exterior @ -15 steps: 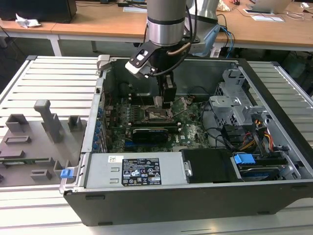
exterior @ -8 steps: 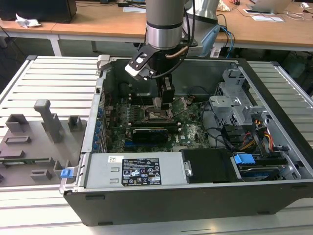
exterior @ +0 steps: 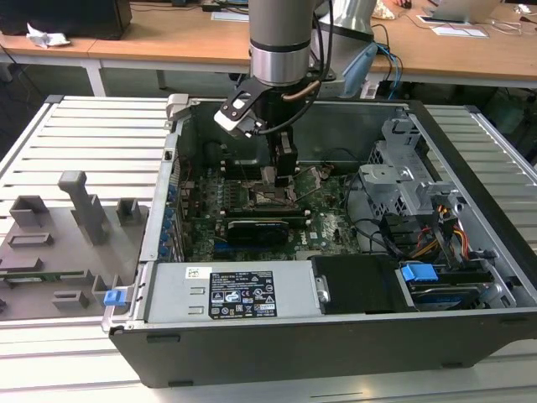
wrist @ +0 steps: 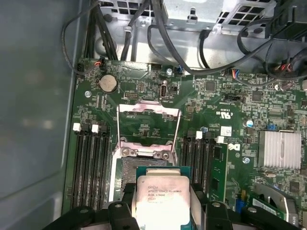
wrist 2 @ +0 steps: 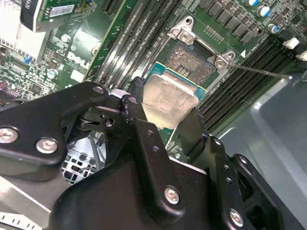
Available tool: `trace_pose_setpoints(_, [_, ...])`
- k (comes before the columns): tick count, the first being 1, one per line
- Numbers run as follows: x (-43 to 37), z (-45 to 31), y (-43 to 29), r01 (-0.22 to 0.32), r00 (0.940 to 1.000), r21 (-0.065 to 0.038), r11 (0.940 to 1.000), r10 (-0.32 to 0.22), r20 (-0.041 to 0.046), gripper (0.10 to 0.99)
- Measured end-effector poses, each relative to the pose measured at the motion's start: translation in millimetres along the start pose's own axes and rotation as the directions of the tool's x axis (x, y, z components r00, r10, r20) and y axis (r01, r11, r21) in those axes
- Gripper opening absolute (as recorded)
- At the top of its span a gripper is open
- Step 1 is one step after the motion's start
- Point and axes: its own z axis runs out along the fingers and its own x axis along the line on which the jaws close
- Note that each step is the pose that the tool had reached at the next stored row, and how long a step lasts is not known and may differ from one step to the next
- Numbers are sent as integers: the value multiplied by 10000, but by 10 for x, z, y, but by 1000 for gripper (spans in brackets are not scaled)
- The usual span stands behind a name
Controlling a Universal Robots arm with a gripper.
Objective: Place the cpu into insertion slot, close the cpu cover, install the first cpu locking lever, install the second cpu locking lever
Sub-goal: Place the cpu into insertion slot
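Observation:
The cpu is a flat square chip with a dull silvery top, and my gripper is shut on two of its opposite edges. In the first wrist view the cpu hangs just above and slightly off the open insertion slot on the green motherboard, with my gripper around it. The cpu cover is a thin metal frame flipped up and open behind the slot. A thin locking lever sticks out loose beside the slot. In the exterior view my gripper reaches down into the computer case.
The open computer case surrounds the motherboard. Memory slots flank the socket on both sides. A long black card lies nearer the front, and drive cages and cables fill the exterior view's right. A grey fixture tray sits outside the case.

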Motion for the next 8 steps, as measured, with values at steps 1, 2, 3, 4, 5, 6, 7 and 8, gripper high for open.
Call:
trace_pose_setpoints(1, [8, 8, 0, -25, 10000, 1, 10000, 25, 2, 537])
trace_pose_setpoints(2, [13, 19, -1, -92, 10000, 2, 10000, 92, 5, 537])
trace_pose_setpoints(3, [14, 29, -3, -182, 9998, 4, 9998, 182, 13, 537])
trace_pose_setpoints(4, [18, 48, -6, -345, 9994, 9, 9994, 345, 28, 537])
trace_pose_setpoints(5, [22, 57, -9, -399, 9992, 10, 9992, 399, 33, 537])
trace_pose_setpoints(6, [30, 67, -11, -430, 9991, 11, 9991, 430, 36, 537])
trace_pose_setpoints(7, [38, 86, -14, -438, 9990, 10, 9990, 438, 35, 537])
trace_pose_setpoints(8, [43, 104, -21, -438, 9990, 10, 9990, 438, 36, 537])
